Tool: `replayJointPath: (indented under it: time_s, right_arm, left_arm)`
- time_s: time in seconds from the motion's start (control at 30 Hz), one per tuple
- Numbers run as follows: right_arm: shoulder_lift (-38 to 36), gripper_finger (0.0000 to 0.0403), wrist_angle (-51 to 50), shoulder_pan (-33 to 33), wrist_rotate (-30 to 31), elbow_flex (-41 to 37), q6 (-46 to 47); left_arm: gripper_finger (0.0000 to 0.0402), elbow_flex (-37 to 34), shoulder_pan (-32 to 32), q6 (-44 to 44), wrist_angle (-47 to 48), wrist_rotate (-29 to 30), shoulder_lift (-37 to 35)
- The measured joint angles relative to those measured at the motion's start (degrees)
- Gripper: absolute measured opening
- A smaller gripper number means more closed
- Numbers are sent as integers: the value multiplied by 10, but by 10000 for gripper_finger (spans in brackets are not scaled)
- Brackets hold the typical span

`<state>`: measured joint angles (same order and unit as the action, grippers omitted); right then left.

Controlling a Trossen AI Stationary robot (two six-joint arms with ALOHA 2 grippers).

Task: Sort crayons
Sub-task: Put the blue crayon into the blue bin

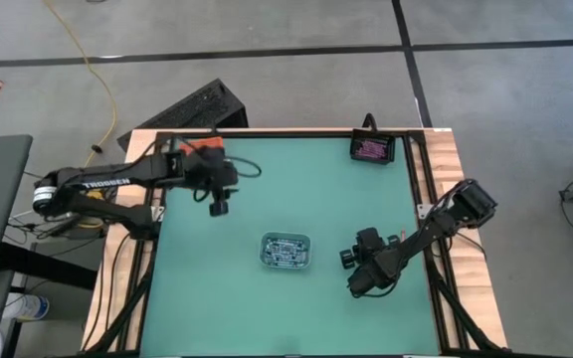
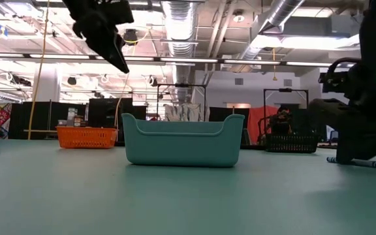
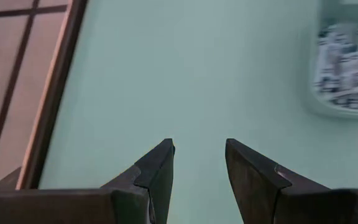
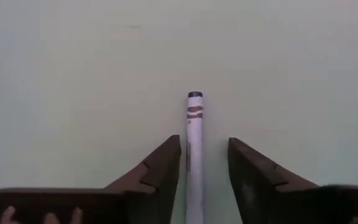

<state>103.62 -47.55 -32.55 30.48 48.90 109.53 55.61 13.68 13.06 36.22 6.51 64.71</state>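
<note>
**Right gripper straddles a stray crayon; most sticks already sorted**

The right gripper [image 1: 358, 283] is down at the green table [image 1: 267, 189], its fingers [image 4: 160, 165] spread on either side of a grey-blue crayon [image 4: 194, 149] that lies flat between them, not yet pinched. The low view shows that crayon [image 2: 361, 162] resting on the mat beneath the arm.

The sorting looks nearly done. The teal tray [image 1: 286, 251] at mid-table holds a heap of pale sticks, and the black tray [image 1: 373, 148] at the far right corner holds purple-pink ones. An orange tray [image 1: 203, 146] sits partly hidden under the left arm; its contents cannot be seen. Another loose crayon shows on the mat beside the right arm, so this one is not the last.

The left gripper [image 1: 218, 207] hovers high near the orange tray, fingers [image 3: 157, 171] parted and empty.

Nothing lies between the crayon and the teal tray, though that tray's wall must be cleared.
</note>
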Motion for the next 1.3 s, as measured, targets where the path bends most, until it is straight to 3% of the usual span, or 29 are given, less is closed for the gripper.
replayJointPath:
  time_s: [0.3, 0.67, 1.03, 1.3]
  right_arm:
    - [5, 14, -33, -4, -5, 20, 12]
    - [10, 2, -91, -3, 3, 72, 8]
    - [8, 1, -135, -3, 137, 197, -103]
    - [7, 0, -123, -12, 247, 306, -247]
  left_arm:
    - [135, 0, -116, -45, -12, 35, 0]
    - [135, 0, -238, -94, -65, 51, 0]
    - [135, -16, -317, -110, -192, 49, 0]
    - [135, -110, -328, -134, -383, 43, 1]
